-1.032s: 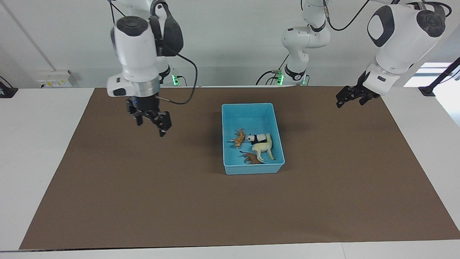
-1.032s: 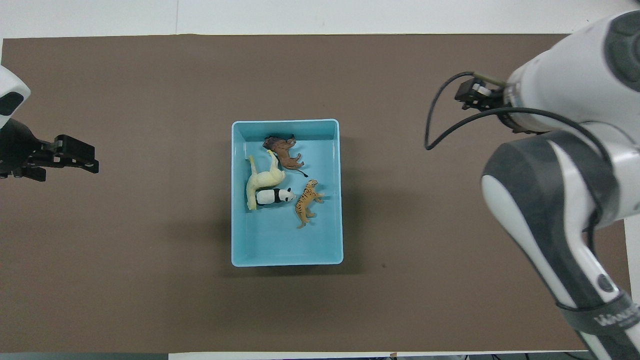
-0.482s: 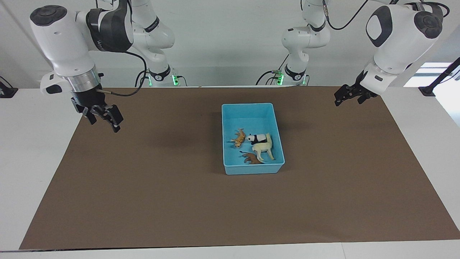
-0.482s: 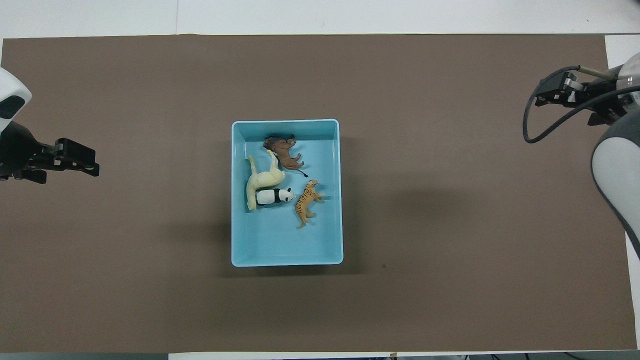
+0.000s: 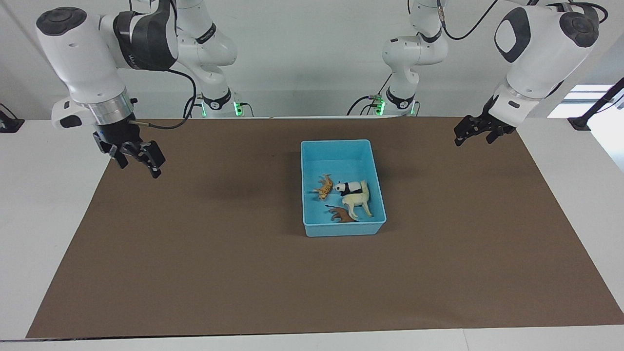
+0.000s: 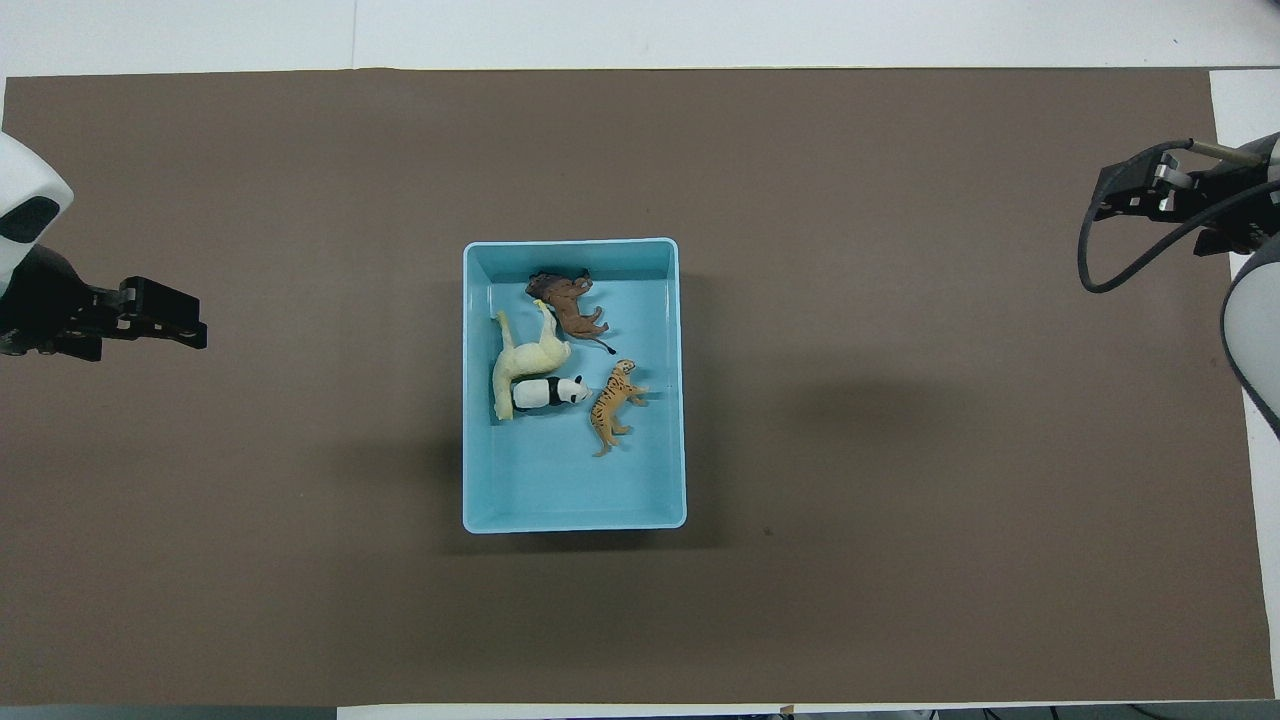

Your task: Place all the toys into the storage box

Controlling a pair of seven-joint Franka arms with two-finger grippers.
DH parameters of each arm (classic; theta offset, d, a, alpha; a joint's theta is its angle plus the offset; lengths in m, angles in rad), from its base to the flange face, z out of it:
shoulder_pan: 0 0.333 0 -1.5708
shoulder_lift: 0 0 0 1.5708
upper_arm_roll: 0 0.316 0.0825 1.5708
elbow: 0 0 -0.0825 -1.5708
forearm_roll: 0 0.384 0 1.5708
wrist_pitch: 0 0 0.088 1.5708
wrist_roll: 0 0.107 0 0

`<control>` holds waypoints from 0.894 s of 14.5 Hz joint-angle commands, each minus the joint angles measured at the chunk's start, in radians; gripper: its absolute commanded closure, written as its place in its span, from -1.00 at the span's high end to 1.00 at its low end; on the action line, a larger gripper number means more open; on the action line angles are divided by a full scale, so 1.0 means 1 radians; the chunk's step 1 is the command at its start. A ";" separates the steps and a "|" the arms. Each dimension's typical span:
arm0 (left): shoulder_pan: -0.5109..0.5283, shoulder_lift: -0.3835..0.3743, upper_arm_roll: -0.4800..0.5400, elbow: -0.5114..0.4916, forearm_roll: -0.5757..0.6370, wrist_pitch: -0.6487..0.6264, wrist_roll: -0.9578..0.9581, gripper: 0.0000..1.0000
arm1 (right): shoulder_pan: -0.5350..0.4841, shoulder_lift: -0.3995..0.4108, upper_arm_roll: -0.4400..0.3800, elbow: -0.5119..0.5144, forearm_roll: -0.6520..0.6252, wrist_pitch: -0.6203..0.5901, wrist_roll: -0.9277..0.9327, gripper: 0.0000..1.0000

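Observation:
The light blue storage box [image 5: 336,144] stands in the middle of the brown mat; it also shows in the overhead view [image 6: 570,243]. All the toys lie inside it: the orange tiger [image 5: 324,186] [image 6: 612,405], the panda [image 5: 348,187] [image 6: 548,392], the cream llama [image 5: 358,201] [image 6: 525,362] and the brown lion [image 5: 341,215] [image 6: 568,300]. My right gripper [image 5: 139,165] [image 6: 1105,200] hangs open and empty over the mat's edge at the right arm's end. My left gripper [image 5: 472,141] [image 6: 190,330] hangs open and empty over the mat at the left arm's end.
The brown mat [image 5: 219,253] covers most of the white table [image 5: 44,204]. The box is the only thing on it. Both arms are well apart from the box.
My right arm has swung away from near the box out to its own end of the table, then nearly stopped. My left gripper has barely shifted. The toys have not moved.

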 commanded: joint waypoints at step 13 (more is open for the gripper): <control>-0.028 -0.029 0.014 -0.017 0.006 0.051 0.025 1.00 | -0.051 -0.100 0.007 -0.015 0.018 -0.236 -0.261 1.00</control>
